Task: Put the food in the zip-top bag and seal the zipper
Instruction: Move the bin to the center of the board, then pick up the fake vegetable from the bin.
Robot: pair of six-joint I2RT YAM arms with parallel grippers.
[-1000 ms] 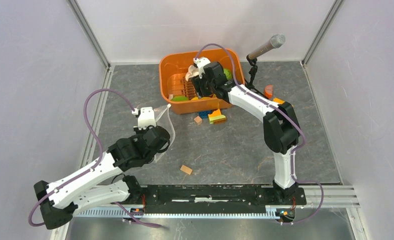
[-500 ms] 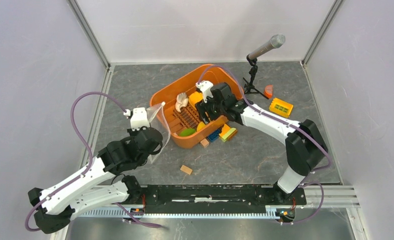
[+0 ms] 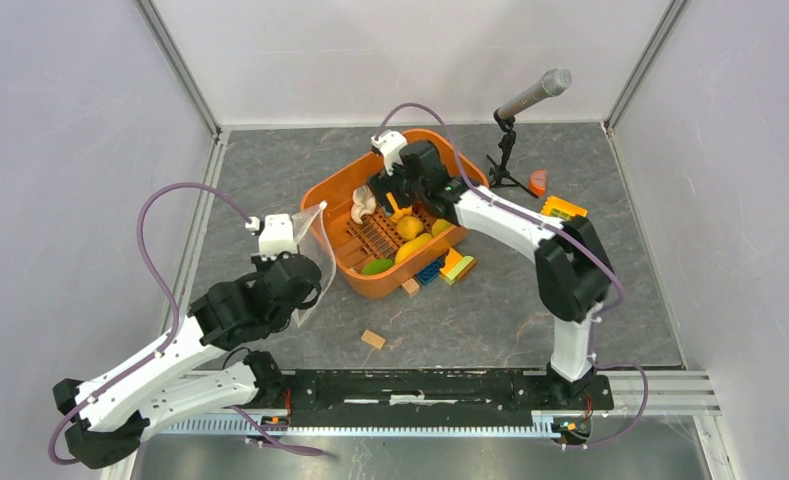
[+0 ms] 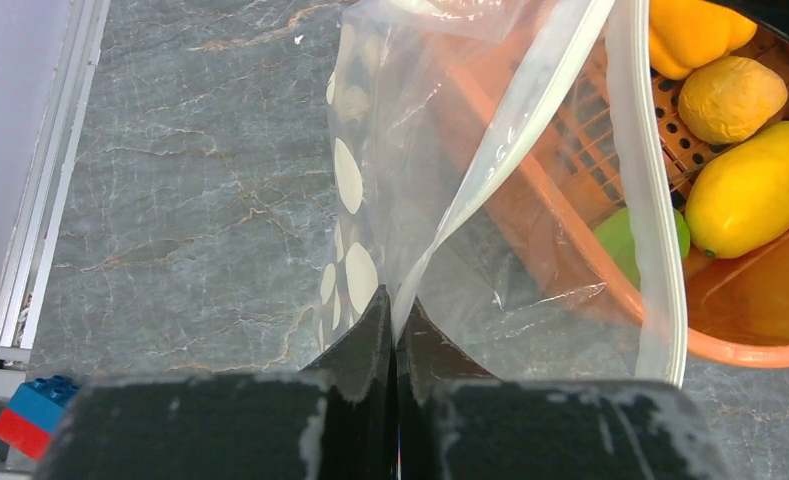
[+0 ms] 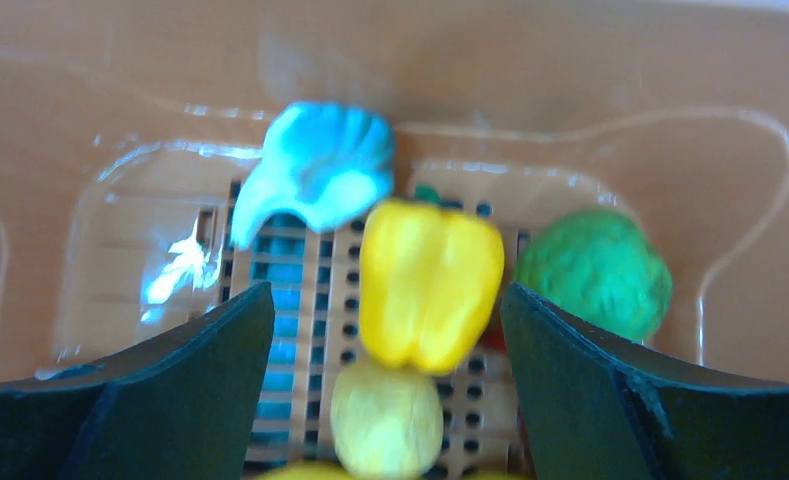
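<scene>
The left fingers (image 4: 365, 345) clamp an edge of the zip-top bag (image 4: 390, 180), which spreads just beyond them; the right fingers (image 5: 170, 400) stand apart above the orange basket (image 5: 590, 90), the yellow pepper (image 5: 428, 280) between them

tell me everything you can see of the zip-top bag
The zip-top bag is thin, clear, crinkled plastic with white polka dots on one wall and a white zipper strip along its mouth. The left gripper pinches one edge, holding the bag up with its mouth gaping beside the orange basket. It looks empty.
</scene>
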